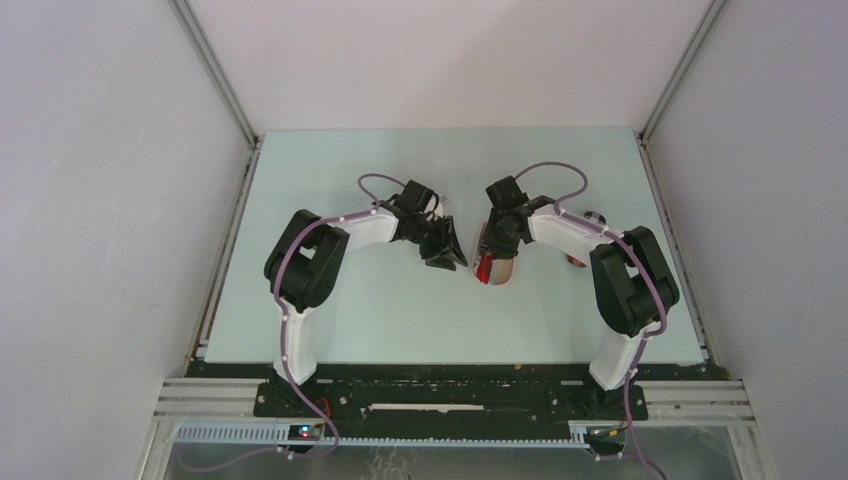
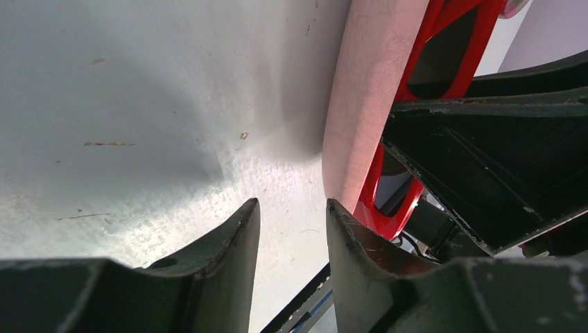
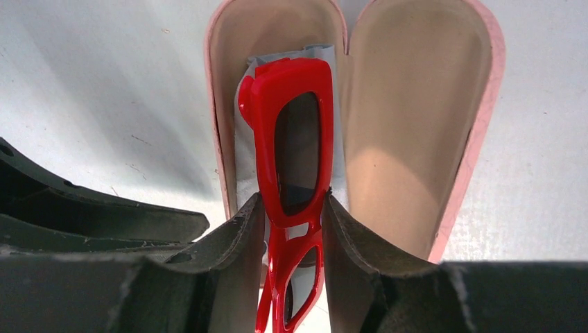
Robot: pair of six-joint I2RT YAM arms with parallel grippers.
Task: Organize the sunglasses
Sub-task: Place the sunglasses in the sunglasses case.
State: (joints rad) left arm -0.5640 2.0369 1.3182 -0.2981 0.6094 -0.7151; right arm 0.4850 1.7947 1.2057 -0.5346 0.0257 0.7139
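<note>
Pale green surface (image 1: 350, 320) spreads beyond the arm bases; mid-surface, the right pincer (image 3: 292, 208) clamps the red sunglasses (image 3: 262, 139) edge-on to slot into the open pink case (image 3: 409, 118) atop its cloth (image 3: 295, 54), while the left pincer (image 2: 291, 215), narrowly parted and holding nothing, seemingly steadies the case's left wall.

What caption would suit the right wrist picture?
Right gripper grips red sunglasses over the cloth in an open pink case.
</note>
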